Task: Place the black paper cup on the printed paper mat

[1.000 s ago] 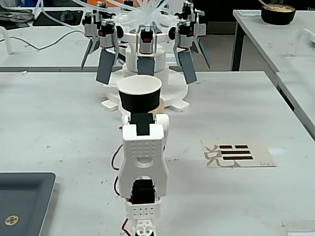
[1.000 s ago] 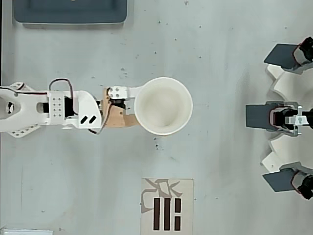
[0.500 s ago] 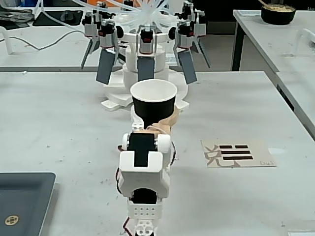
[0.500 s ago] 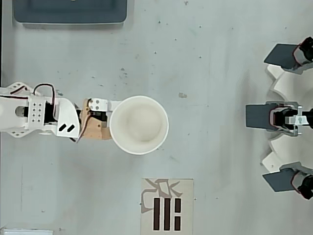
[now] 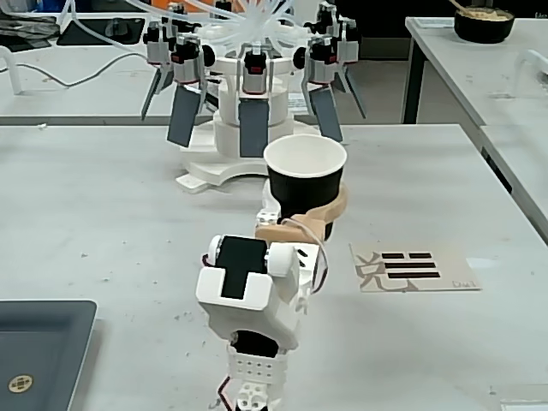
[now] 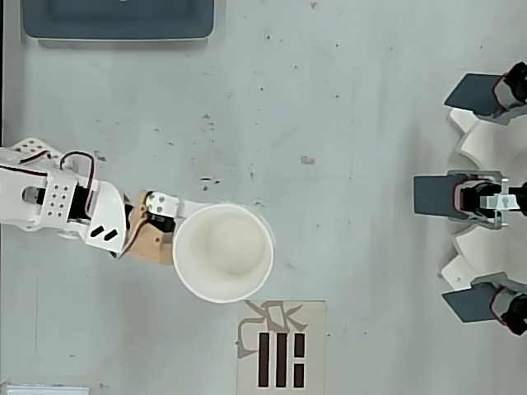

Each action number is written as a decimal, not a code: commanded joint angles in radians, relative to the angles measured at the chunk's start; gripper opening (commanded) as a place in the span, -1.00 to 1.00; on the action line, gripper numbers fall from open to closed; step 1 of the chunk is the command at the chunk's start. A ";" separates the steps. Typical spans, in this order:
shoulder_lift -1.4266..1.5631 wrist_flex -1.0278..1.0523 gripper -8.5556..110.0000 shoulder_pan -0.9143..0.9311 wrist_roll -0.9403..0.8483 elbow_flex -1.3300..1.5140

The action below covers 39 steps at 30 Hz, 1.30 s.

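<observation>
The black paper cup (image 5: 295,193) stands upright with its white inside showing, near the table's middle in the fixed view. My gripper (image 5: 304,214) is shut on its lower wall, with a tan finger (image 5: 336,207) curled round the right side. From above, the cup's white mouth (image 6: 222,253) hides the fingertips of the gripper (image 6: 177,234). The printed paper mat (image 5: 411,268) lies flat on the table, to the right of and nearer than the cup. In the overhead view the mat (image 6: 282,347) lies just below the cup's rim. The arm hides the cup's base.
A dark grey tray (image 5: 43,342) sits at the near left corner, and appears as the tray (image 6: 119,20) at the top of the overhead view. A white fixture with grey paddles (image 5: 248,111) stands behind the cup. A dark bowl (image 5: 484,21) rests on another table.
</observation>
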 commanded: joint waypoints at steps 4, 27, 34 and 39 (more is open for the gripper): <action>-0.020 -0.048 -0.72 0.091 0.020 -0.017; -0.422 -0.156 -0.72 0.285 0.028 -0.328; -0.580 -0.218 -0.71 0.308 0.028 -0.446; -0.699 -0.242 -0.71 0.337 0.028 -0.551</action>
